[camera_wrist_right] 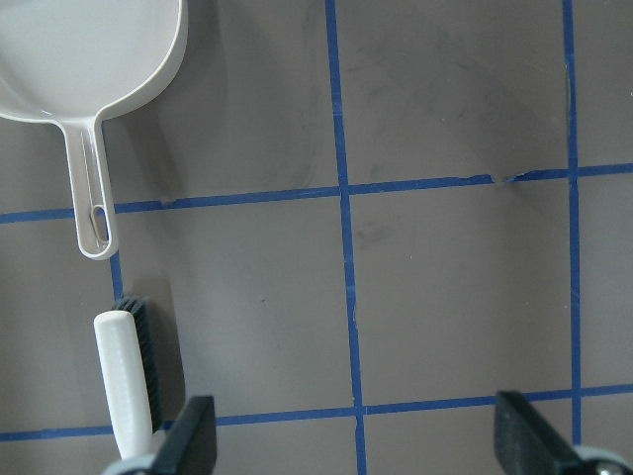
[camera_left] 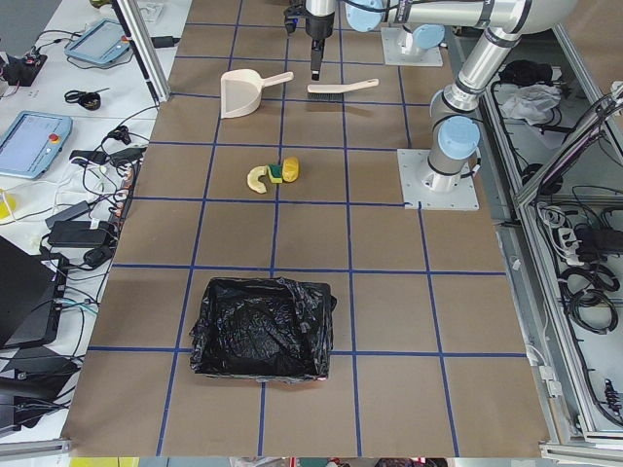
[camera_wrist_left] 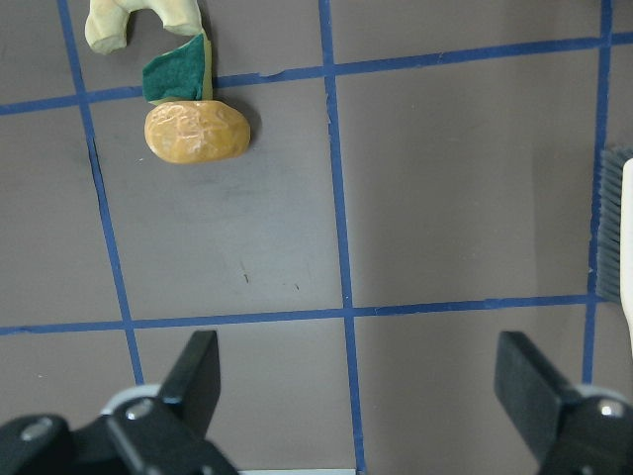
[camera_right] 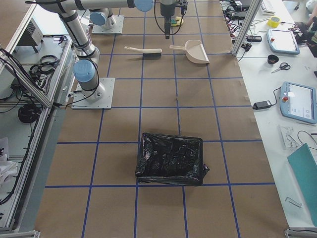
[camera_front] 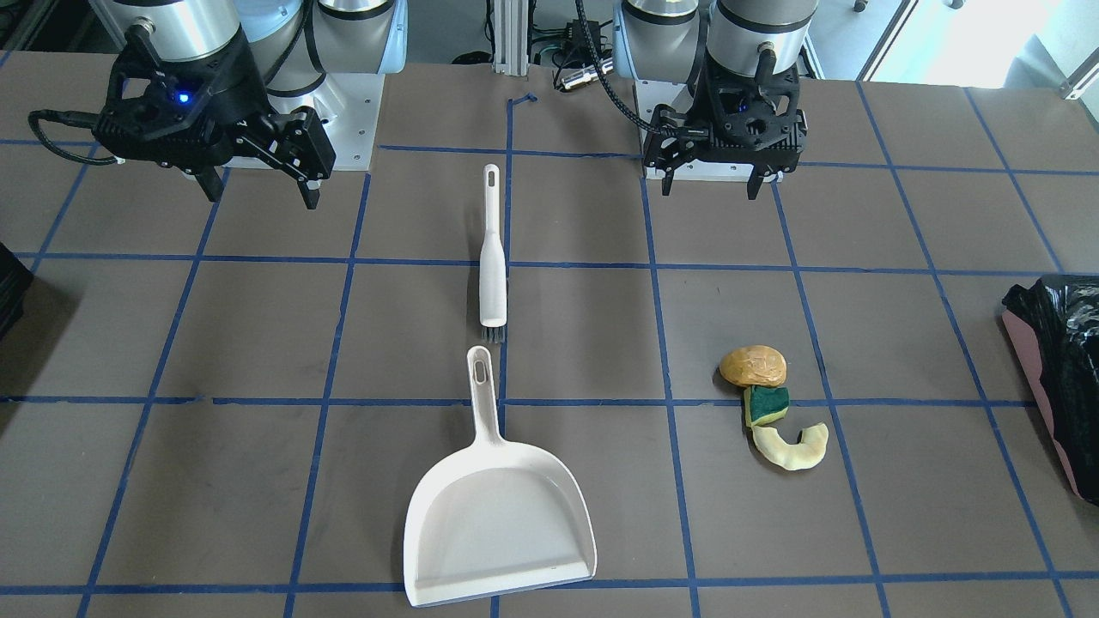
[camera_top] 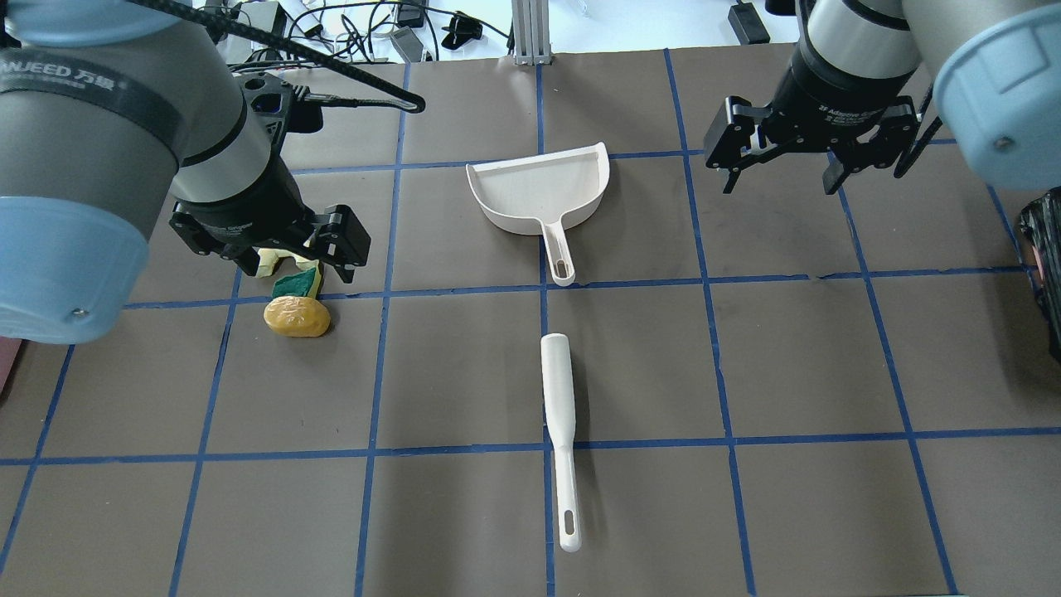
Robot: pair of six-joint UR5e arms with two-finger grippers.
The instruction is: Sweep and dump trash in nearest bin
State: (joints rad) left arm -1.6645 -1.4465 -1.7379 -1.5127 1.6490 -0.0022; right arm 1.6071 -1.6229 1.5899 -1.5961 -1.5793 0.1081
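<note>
Nearest the operators' edge lies the white dustpan (camera_front: 502, 515), mouth toward that edge, its handle running straight along the table's centre line toward the robot. Off to the robot's left half sits the trash, three pieces touching in a short row that also runs front to back. The pale yellow crescent (camera_front: 794, 446) comes first, its curl opening toward the next piece. The green-and-yellow sponge chunk (camera_front: 766, 405) follows, green face up. Then comes the tan-orange lump (camera_front: 753, 366), closest to the robot. Farther out on that same side, at the table's end, is the bin (camera_front: 1060, 343), with its crinkled black bag and pinkish side, well apart from the trash. Back on the centre line, beyond the dustpan's handle tip, lies the white brush (camera_front: 492, 257). Its long axis follows the blue tape, bristles pointing at the dustpan and the slotted handle end pointing at the robot's base. And at the far side, both arms hang above the table. The left gripper (camera_front: 711, 184) has its fingers spread wide, nothing between them and touching nothing. The right gripper (camera_front: 262, 196) is likewise wide apart and empty, and its wrist view shows the brush head and dustpan handle on the table below, off to one side.
</note>
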